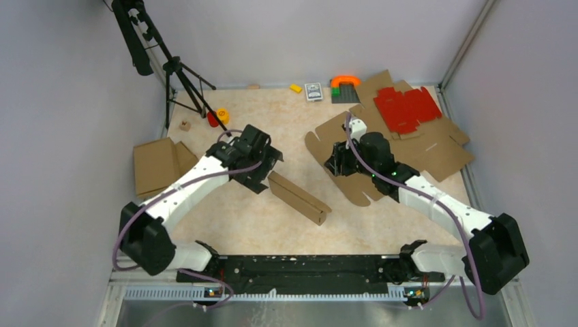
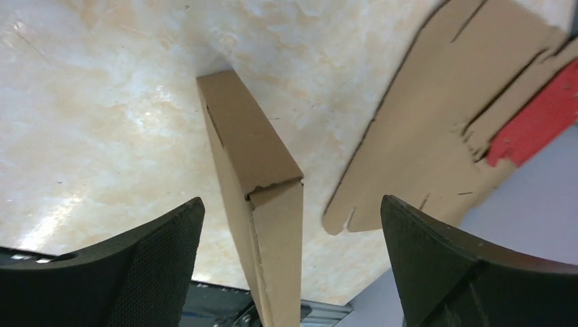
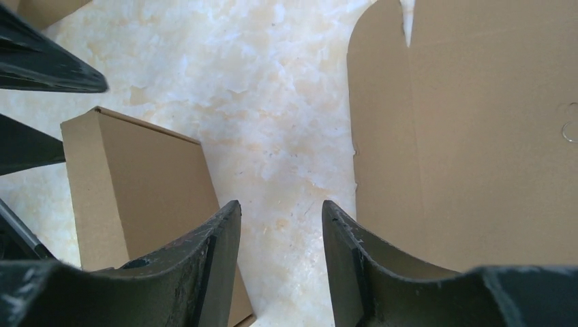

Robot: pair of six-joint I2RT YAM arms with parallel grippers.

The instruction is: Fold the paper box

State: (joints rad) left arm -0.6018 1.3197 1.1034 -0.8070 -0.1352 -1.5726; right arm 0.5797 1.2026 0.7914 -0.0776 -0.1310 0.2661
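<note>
The paper box (image 1: 326, 139), a flat brown die-cut sheet with rounded tabs, lies right of centre; it also shows in the right wrist view (image 3: 477, 136) and the left wrist view (image 2: 436, 122). My right gripper (image 1: 336, 165) hovers over its left edge, open and empty (image 3: 279, 204), with bare table between the fingers. A folded flat brown box (image 1: 300, 197) stands on edge mid-table. My left gripper (image 1: 267, 176) is wide open at its far end; the box's narrow edge (image 2: 269, 204) sits between the fingers (image 2: 292, 201) without touching them. The folded box also shows in the right wrist view (image 3: 136, 184).
A red die-cut sheet (image 1: 407, 107) lies on more brown cardboard sheets (image 1: 443, 150) at the back right. A cardboard box stands at the left. A black tripod (image 1: 180, 75) stands at the back left. Small items (image 1: 313, 91) line the back edge.
</note>
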